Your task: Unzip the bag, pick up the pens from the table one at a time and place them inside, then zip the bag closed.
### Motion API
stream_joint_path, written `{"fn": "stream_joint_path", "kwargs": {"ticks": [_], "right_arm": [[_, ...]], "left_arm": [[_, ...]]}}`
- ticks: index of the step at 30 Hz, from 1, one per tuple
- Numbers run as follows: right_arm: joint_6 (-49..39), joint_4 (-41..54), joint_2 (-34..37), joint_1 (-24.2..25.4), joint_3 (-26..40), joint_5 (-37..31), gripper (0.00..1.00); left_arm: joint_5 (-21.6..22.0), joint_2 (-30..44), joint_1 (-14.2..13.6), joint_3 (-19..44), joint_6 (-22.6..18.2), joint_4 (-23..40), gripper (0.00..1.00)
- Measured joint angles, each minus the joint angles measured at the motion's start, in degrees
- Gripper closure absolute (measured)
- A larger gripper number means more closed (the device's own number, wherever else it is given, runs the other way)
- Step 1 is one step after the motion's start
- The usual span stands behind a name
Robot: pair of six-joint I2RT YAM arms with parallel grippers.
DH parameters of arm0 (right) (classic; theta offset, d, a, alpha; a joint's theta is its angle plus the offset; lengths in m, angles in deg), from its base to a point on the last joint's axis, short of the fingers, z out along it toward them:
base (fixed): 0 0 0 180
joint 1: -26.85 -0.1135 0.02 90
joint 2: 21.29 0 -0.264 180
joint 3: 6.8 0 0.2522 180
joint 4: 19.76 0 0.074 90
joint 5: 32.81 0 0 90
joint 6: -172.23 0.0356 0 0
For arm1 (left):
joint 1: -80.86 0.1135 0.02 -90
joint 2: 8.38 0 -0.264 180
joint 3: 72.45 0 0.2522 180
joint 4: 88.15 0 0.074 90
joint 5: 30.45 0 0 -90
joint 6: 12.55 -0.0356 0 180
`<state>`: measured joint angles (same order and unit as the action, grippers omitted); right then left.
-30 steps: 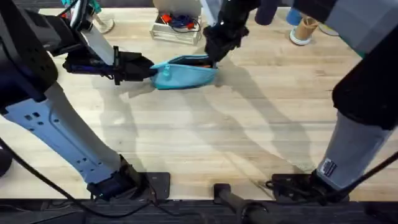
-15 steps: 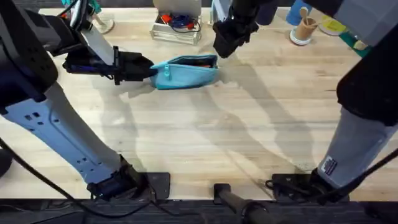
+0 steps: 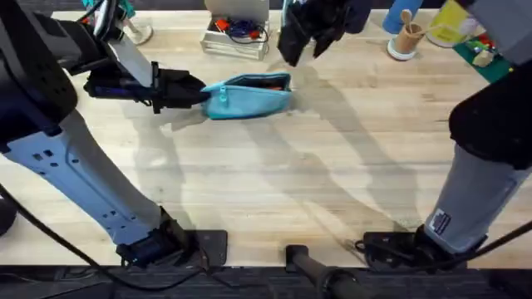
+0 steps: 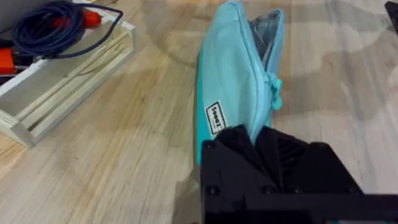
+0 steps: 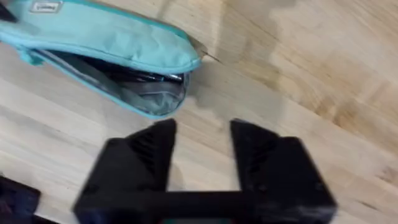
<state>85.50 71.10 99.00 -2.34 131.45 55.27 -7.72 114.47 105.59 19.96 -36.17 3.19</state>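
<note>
Small white label on the bag, dark print too small to read; no other legible text.

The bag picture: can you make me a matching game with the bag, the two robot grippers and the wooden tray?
Things:
1. bag
2. left gripper
3. right gripper
4. wooden tray

States:
A. open, holding nothing
B. holds a coiled blue cable
C. shut on one end of the bag
D. teal, zipper open

Pairs: 1-D, 2-C, 3-A, 4-B
</note>
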Motion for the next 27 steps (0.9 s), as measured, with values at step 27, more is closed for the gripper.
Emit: {"fn": "stream_joint_path", "kwargs": {"ticks": [27], "right_arm": [[31.2,10.8,-4.2,-12.0,2.3,-8.2,0.007]], "left_arm": [[0.7,0.0,0.0,0.0,0.0,-0.1,0.959]]}}
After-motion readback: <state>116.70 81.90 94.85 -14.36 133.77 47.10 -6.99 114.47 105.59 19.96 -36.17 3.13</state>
